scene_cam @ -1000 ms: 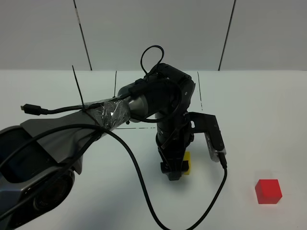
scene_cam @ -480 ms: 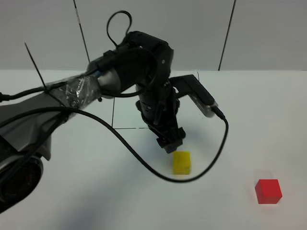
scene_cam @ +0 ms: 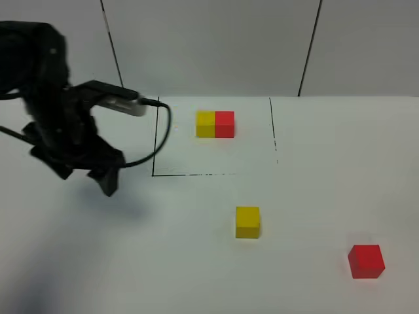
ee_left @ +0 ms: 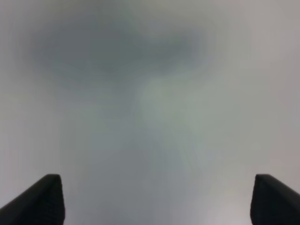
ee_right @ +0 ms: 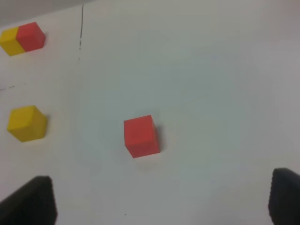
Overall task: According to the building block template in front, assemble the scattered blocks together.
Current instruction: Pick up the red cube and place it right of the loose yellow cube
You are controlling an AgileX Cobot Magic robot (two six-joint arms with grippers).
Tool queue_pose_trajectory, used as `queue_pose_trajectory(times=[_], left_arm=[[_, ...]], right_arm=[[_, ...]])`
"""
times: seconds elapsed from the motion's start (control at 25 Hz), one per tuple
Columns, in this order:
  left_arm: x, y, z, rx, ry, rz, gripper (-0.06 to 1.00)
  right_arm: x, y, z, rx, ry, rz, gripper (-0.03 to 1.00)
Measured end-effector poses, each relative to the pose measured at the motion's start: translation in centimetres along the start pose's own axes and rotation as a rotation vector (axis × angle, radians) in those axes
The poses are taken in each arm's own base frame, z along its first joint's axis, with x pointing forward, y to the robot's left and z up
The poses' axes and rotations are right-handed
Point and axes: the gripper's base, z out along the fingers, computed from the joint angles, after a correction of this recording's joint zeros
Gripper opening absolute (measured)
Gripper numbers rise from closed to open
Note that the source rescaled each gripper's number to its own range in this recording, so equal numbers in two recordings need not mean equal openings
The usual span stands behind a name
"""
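The template, a yellow and a red cube joined (scene_cam: 215,124), sits inside a thin black-lined rectangle at the back. The loose yellow cube (scene_cam: 247,222) lies in front of the rectangle. The loose red cube (scene_cam: 366,261) lies apart at the front right. My left gripper (scene_cam: 91,173) hangs blurred at the far left, open and empty; its wrist view shows only blurred table between the two fingertips (ee_left: 47,199). My right gripper (ee_right: 159,206) is open and empty, short of the red cube (ee_right: 140,136), with the yellow cube (ee_right: 26,123) and the template (ee_right: 22,38) beyond.
The white table (scene_cam: 314,163) runs to a grey panelled wall at the back. The black rectangle line (scene_cam: 154,140) lies just right of the left arm. A black cable (scene_cam: 157,131) loops off the left arm's wrist.
My left arm has let go of the yellow cube, lifted off it and swung far to the left. The template, hidden behind the arm before, now shows. Both cubes have stayed in place.
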Motion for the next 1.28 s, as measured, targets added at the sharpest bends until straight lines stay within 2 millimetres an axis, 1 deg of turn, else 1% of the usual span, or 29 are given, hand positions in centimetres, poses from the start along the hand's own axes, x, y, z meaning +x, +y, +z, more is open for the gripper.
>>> queue_pose_trajectory(times=[0.04, 0.12, 0.2, 0.28, 0.32, 0.36, 0.44, 0.48, 0.64, 0.76, 0.92, 1.0, 1.16, 1.28], left_arm=[[1.6, 1.0, -0.4, 0.014, 0.002, -0.048, 0.91], [4.4, 2.3, -1.1, 0.04, 0.004, -0.125, 0.91], [8.0, 2.8, -1.8, 0.056, -0.005, -0.193, 0.91], [10.5, 2.7, -2.4, 0.046, -0.057, -0.232, 0.91], [12.1, 2.2, -3.1, 0.037, -0.108, -0.253, 0.91], [13.3, 1.7, -3.1, 0.031, -0.145, -0.272, 0.91], [15.5, 0.6, -4.1, 0.016, -0.236, -0.3, 0.91], [17.1, -0.2, -4.4, 0.011, -0.275, -0.313, 0.91], [21.9, -2.5, -4.7, -0.022, -0.405, -0.336, 0.91], [25.7, -4.3, -5.2, -0.056, -0.549, -0.34, 0.91], [29.9, -6.3, -4.8, -0.089, -0.709, -0.335, 0.91], [31.5, -7.1, -4.2, -0.097, -0.754, -0.331, 0.91], [33.9, -8.3, -4.2, -0.126, -0.869, -0.309, 0.91], [35.0, -8.7, -3.9, -0.135, -0.91, -0.299, 0.91]], right_arm=[[0.0, 0.0, 0.0, 0.0, 0.0, 0.0, 0.8], [0.0, 0.0, 0.0, 0.0, 0.0, 0.0, 0.8], [0.0, 0.0, 0.0, 0.0, 0.0, 0.0, 0.8], [0.0, 0.0, 0.0, 0.0, 0.0, 0.0, 0.8], [0.0, 0.0, 0.0, 0.0, 0.0, 0.0, 0.8], [0.0, 0.0, 0.0, 0.0, 0.0, 0.0, 0.8], [0.0, 0.0, 0.0, 0.0, 0.0, -0.001, 0.8], [0.0, 0.0, 0.0, 0.0, 0.0, -0.001, 0.8], [0.0, 0.0, 0.0, 0.0, 0.0, -0.001, 0.8], [0.0, 0.0, 0.0, 0.0, 0.0, -0.001, 0.8], [0.0, 0.0, 0.0, 0.0, 0.0, 0.0, 0.8], [0.0, 0.0, 0.0, 0.0, 0.0, 0.0, 0.8], [0.0, 0.0, 0.0, 0.0, 0.0, 0.0, 0.8], [0.0, 0.0, 0.0, 0.0, 0.0, 0.0, 0.8]])
